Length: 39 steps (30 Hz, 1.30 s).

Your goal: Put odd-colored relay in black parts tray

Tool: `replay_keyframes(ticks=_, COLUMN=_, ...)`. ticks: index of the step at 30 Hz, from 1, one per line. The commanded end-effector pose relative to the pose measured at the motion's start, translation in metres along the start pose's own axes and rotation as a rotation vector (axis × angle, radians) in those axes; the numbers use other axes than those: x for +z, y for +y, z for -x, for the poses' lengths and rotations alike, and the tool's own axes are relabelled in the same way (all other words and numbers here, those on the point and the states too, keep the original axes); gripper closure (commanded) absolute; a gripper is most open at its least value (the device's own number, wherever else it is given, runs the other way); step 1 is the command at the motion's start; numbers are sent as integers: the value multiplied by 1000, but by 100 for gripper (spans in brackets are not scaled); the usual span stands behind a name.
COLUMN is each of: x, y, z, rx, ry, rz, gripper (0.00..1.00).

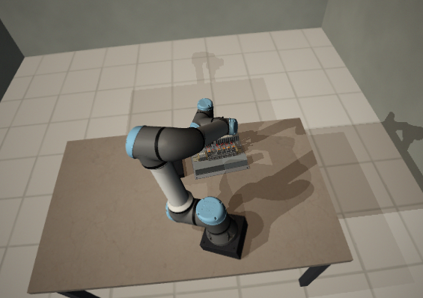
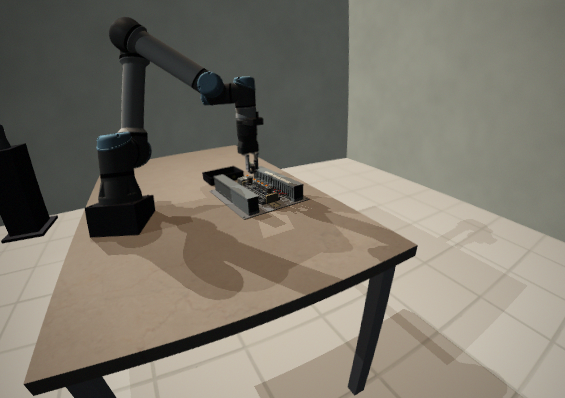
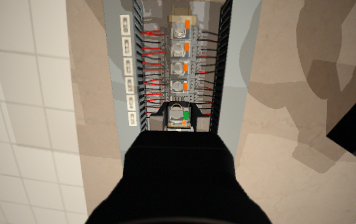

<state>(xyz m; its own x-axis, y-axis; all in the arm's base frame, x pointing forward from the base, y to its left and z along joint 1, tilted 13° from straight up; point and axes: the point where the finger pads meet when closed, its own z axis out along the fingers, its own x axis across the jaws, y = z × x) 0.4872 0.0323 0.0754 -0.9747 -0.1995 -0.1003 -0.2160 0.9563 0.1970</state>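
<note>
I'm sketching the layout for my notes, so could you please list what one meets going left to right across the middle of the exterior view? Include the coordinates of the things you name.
The robot's base (image 1: 239, 239) (image 2: 114, 220), the black parts tray (image 2: 209, 178), the relay panel (image 1: 202, 174) (image 2: 245, 216) (image 3: 245, 65).

The room is enclosed by plain grey-green walls (image 1: 156, 22) (image 2: 469, 75), darker on one side. The floor (image 1: 96, 78) (image 2: 529, 215) (image 3: 30, 120) is laid with pale square tiles, divided by thin joints. On it a desk (image 1: 115, 232) (image 2: 114, 300) (image 3: 280, 165) is stood, topped in mottled brown; a dark edge and dark legs (image 1: 311, 275) (image 2: 371, 325) are seen. Broad overlapping shadows are cast across desktop and tiles, and smaller ones are thrown on a wall.
</note>
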Motion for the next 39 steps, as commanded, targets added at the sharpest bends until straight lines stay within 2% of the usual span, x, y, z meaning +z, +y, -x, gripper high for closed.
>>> replay_keyframes(ticks=1, x=-12, y=-1, z=1, rx=-1, ry=-2, rz=0, gripper=100)
replay_keyframes(ticks=18, x=-27, y=-1, z=1, rx=-1, ry=-2, rz=0, gripper=100)
replay_keyframes(ticks=39, x=-29, y=-1, z=1, rx=-1, ry=-2, rz=0, gripper=100)
